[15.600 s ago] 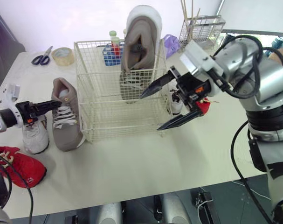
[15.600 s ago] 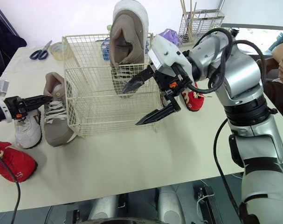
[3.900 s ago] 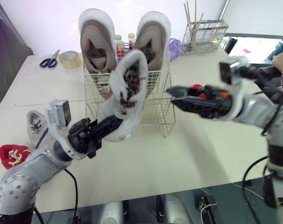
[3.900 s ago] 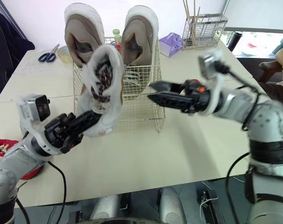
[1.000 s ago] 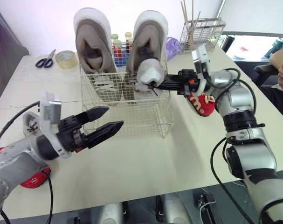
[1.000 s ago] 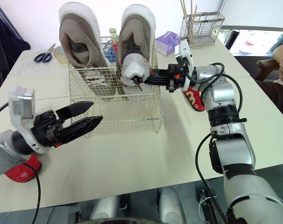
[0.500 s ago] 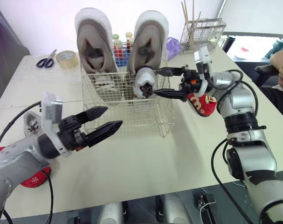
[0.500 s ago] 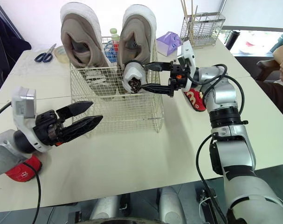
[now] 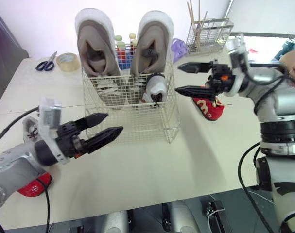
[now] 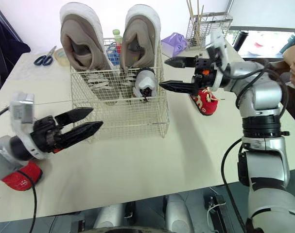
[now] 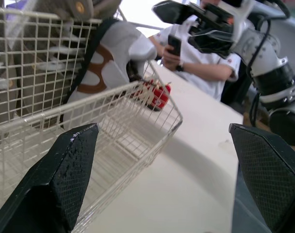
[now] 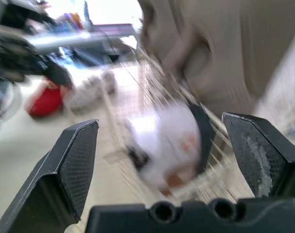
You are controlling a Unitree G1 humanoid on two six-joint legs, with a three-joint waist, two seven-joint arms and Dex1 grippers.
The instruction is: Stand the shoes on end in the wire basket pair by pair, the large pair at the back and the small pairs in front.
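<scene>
With both jaws apart and empty, we had the large pair (image 9: 94, 46) and one white shoe (image 9: 156, 88) standing in the wire basket (image 9: 132, 121), its mate (image 9: 29, 128) and two red shoes (image 9: 209, 108) left on the tabletop (image 9: 152, 170).

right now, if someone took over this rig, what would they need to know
Left gripper: open, empty, in front of the wire basket, towards its left.
Right gripper: open, empty, right of the basket, above the right red shoe on the table.
Done: large shoes stand on end at the back; small white shoe leans on end, front right.
Left: second white shoe and left red shoe, on the table by the left arm, plus the right red shoe, go in front.
</scene>
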